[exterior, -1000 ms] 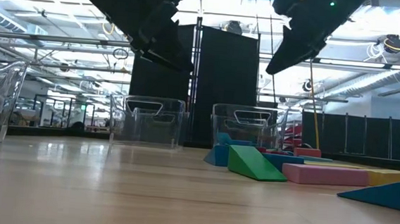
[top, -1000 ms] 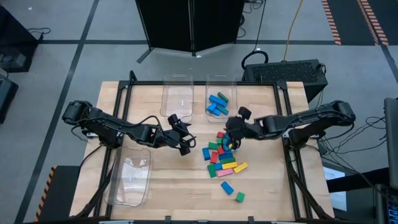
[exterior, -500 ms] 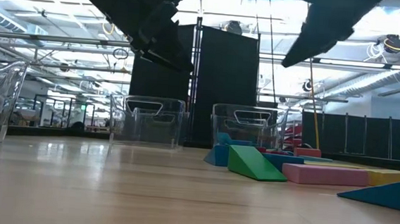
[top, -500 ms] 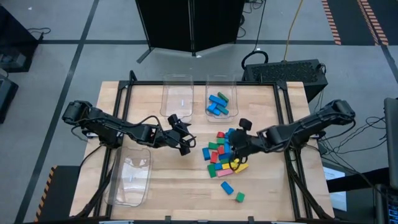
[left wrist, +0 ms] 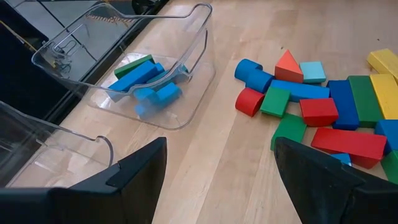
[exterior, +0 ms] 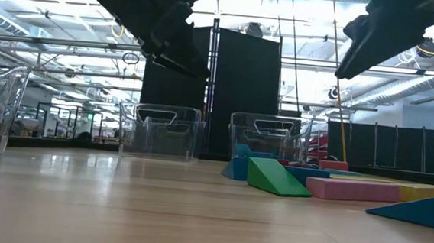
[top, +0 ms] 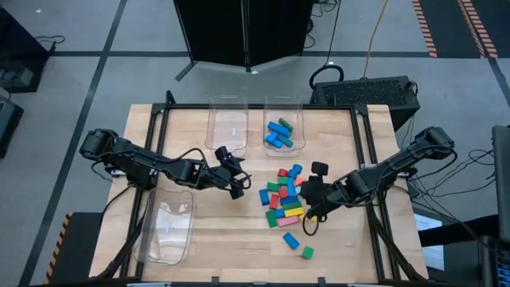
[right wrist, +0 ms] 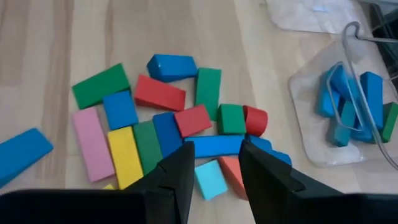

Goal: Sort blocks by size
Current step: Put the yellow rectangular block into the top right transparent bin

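The loose blocks (top: 280,195) lie in a pile on the table right of centre; they also show in the left wrist view (left wrist: 323,115) and the right wrist view (right wrist: 168,121). A blue block (top: 290,239) and a green one (top: 307,253) lie apart, nearer the front edge. Several blue blocks and one green one lie in the far clear bin (top: 279,134). My right gripper (top: 309,207) hovers above the pile's near right side, slightly open and empty (right wrist: 217,171). My left gripper (top: 237,186) hangs left of the pile, open and empty (left wrist: 221,158).
A second clear bin (top: 225,123) stands at the far edge, left of the one with blocks. A third clear bin (top: 167,227) stands at the near left. Bare wood lies between the left gripper and the pile and in front of the pile.
My right gripper has moved from above the pile's far side toward the table's near and right edges, ending above the pile's near right side. The blocks and my left arm have stayed still.
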